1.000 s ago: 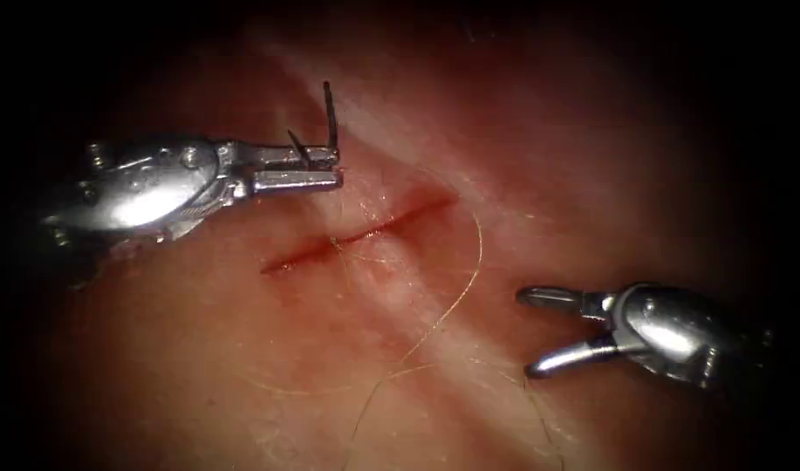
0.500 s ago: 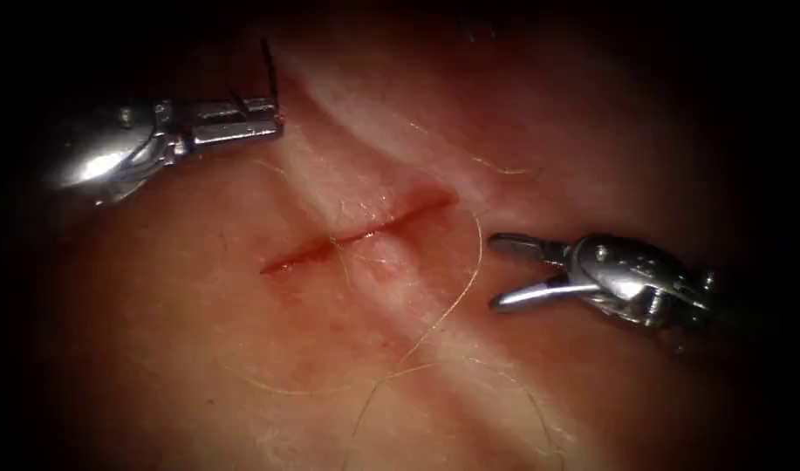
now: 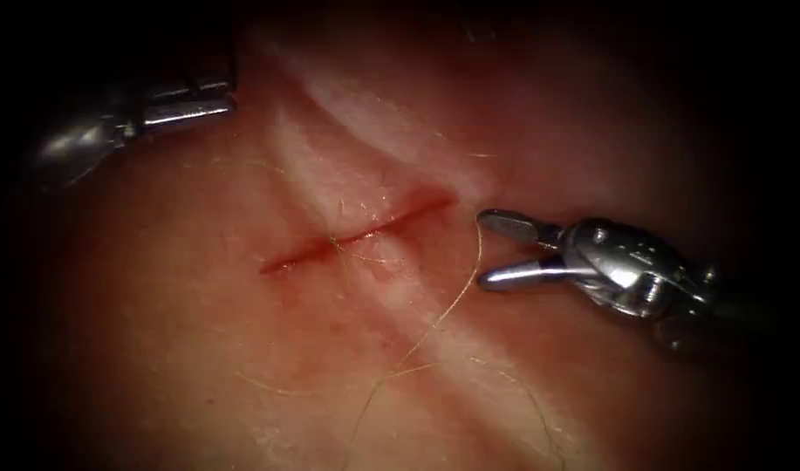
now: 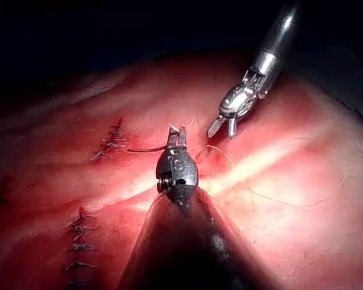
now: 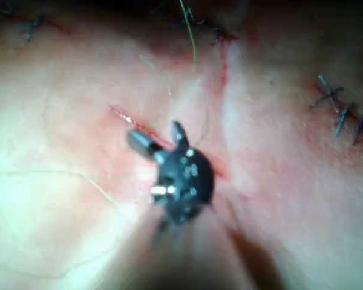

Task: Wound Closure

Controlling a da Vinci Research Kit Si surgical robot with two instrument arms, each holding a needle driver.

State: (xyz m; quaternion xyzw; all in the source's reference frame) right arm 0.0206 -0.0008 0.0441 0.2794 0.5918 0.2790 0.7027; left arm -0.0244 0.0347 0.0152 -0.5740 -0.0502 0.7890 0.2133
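Observation:
The cut [image 3: 356, 234] runs slanted across the tissue [image 3: 199, 331], with red fluid along it. A thin pale thread [image 3: 456, 301] crosses the cut near its middle and curves away on the right side. My left tool [image 3: 232, 94] is far up on the left side of the cut, jaws shut. In the left wrist view this tool [image 4: 177, 132] holds the dark curved needle [image 4: 146, 148] near one end, clear of the tissue. My right tool [image 3: 487, 249] hovers just right of the cut's right end, jaws open [image 5: 155, 132] and holding nothing.
Older closed cuts with dark stitches lie elsewhere on the tissue [image 4: 111, 144] [image 4: 77, 241] [image 5: 342, 115]. Loose pale strands of thread lie on the tissue below the cut [image 3: 269, 388]. The right tool's shaft [image 4: 277, 36] rises above the tissue.
My left tool has drawn up and to the left with the needle, away from the cut. My right tool has moved up and left toward the cut's right end, jaws still open.

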